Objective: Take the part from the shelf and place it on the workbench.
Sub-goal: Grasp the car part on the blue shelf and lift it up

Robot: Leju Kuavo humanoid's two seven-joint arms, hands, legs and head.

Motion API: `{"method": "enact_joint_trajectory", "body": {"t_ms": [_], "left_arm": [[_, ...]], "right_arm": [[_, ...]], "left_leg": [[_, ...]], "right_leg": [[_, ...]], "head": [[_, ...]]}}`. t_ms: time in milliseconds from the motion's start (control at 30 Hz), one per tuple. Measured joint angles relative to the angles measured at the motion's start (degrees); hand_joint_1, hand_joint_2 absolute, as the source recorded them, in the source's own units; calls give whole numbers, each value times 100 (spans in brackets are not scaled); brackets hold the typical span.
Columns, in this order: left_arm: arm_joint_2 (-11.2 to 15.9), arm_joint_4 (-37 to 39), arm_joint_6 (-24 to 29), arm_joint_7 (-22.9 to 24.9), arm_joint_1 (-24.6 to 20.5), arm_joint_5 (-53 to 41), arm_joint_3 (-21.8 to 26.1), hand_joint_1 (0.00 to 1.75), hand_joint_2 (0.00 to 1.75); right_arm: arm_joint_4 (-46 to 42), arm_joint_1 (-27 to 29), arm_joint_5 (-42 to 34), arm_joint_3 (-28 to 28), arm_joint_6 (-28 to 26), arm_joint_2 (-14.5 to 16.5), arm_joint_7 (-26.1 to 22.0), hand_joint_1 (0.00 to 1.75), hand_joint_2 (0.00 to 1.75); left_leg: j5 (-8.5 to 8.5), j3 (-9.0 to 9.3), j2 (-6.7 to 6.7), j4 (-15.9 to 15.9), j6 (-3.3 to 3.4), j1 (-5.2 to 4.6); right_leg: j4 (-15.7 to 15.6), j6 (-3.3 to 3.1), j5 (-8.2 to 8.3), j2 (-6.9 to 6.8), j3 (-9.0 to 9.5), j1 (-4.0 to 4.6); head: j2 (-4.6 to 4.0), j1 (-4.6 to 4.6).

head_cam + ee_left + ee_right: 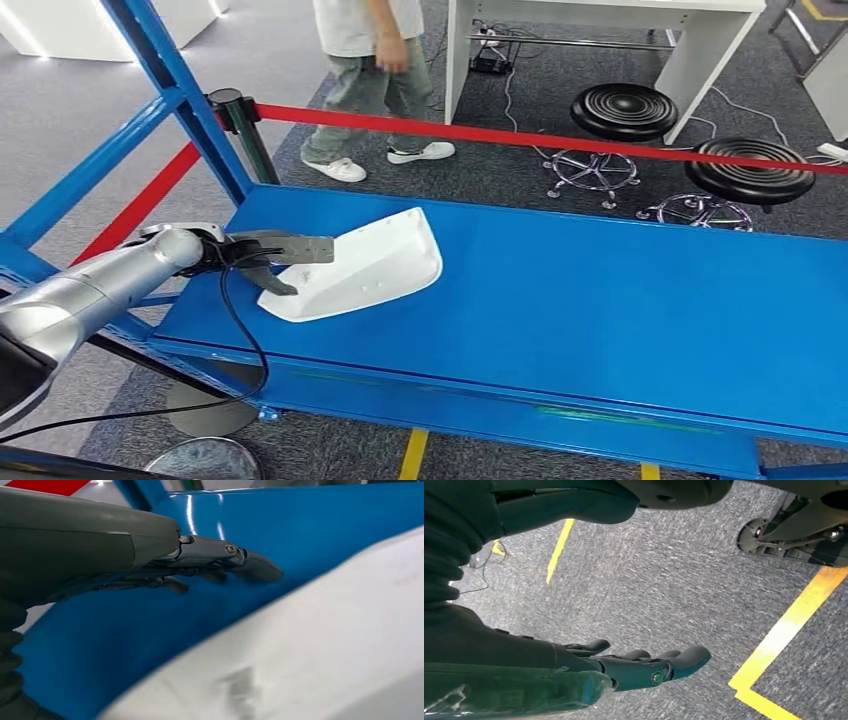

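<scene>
The white moulded part [365,265] lies flat on the blue shelf [600,310], near its left end. My left hand [275,258] is at the part's left edge with its fingers stretched out straight and its thumb low beside the rim. In the left wrist view the fingers [250,565] hover over the blue top [150,625], with a blue gap between them and the part [310,650]. My right hand [639,667] hangs over grey carpet, fingers loosely extended, holding nothing.
A blue shelf frame [170,80] rises at the left. Red barrier tape [560,140] on a black post [245,130] runs behind the shelf. Beyond it are a person [370,70], two black stools [625,110] and a white desk [600,20]. Yellow lines [784,630] mark the floor.
</scene>
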Motion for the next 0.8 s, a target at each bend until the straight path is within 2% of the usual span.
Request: {"method": "enact_joint_trajectory", "body": {"t_ms": [67, 100, 167, 200, 233, 267, 300, 367, 400, 433, 633, 733, 767, 800], "left_arm": [[-15, -20, -16, -4, -7, 34, -18, 3, 175], [-25, -31, -27, -7, -8, 61, -32, 32, 175], [-42, -41, -42, -7, -3, 116, -64, 119, 175], [-48, -41, -34, -4, 3, 142, -80, 160, 175], [-54, -41, -10, -2, 11, 162, -97, 175, 175], [-58, -41, 30, -2, 23, 179, -113, 175, 175], [-63, -41, 87, -8, 36, 193, -129, 175, 175], [-75, -40, 219, -46, 60, 202, -148, 175, 175], [-79, -39, 264, -67, 67, 204, -152, 175, 175], [-82, -39, 291, -81, 70, 203, -154, 175, 175], [-80, -38, 306, -90, 72, 203, -154, 175, 175], [-72, -19, 467, -157, 123, 174, -162, 175, 175], [-84, 3, 597, -208, 184, 139, -173, 175, 175], [-116, 46, 726, -251, 272, 95, -189, 175, 175]], "right_arm": [[0, -2, 28, 0, -14, 0, 0, 0, 175], [0, -6, 45, 0, -21, 0, 0, 0, 175], [0, -8, 66, 0, -30, 0, -1, 0, 175], [0, 1, 70, -1, -32, 0, -1, 0, 175], [0, 12, 73, -1, -35, 0, -3, 0, 175], [0, 21, 75, -2, -41, 0, -7, 0, 175], [0, 24, 78, -4, -50, 0, -12, 0, 175], [0, 13, 84, -7, -78, 1, -23, 0, 175], [0, 7, 87, -8, -89, 1, -25, 0, 175], [0, 2, 89, -9, -96, 2, -27, 0, 175], [0, -2, 90, -9, -98, 4, -27, 0, 175], [0, -4, 107, -12, -125, 20, -34, 0, 175], [0, -5, 126, -15, -140, 25, -35, 0, 175], [0, 1, 151, -17, -155, 25, -32, 0, 175]], "left_leg": [[20, 21, 0, -32, 63, 15], [29, 30, 6, -47, 94, 25], [25, 30, 26, -47, 127, 21], [24, 29, 34, -47, 133, 17], [23, 29, 38, -45, 136, 16], [23, 31, 37, -43, 135, 21], [22, 34, 33, -39, 126, 30], [12, 36, 18, -19, 84, 51], [7, 35, 13, -10, 62, 55], [3, 34, 9, -3, 47, 55], [2, 26, 6, 0, 34, 38], [32, 10, -14, 2, -9, 12], [-19, -22, -17, 71, -44, 16], [-182, -209, -15, 468, -74, 20]], "right_leg": [[105, 59, -93, -5, -56, -7], [314, 81, -224, -7, -157, -7], [1027, 107, -582, -11, -487, -3], [1355, 116, -702, -12, -637, -4], [1532, 122, -730, -12, -716, -4], [1487, 127, -648, -13, -685, -7], [1226, 133, -482, -15, -545, -14], [477, 166, -185, -14, -157, -37], [227, 183, -123, -12, -25, -45], [106, 196, -119, -10, 38, -49], [96, 200, -148, -5, 60, -41], [58, 99, -124, 8, 95, -31], [44, 17, -98, 8, 96, -34], [39, -44, -86, 6, 92, -31]], "head": [[0, 20], [0, 31], [0, 53], [0, 50], [0, 51], [0, 51], [0, 51], [0, 53], [0, 54], [0, 54], [0, 56], [0, 26], [0, 8], [0, -3]]}}
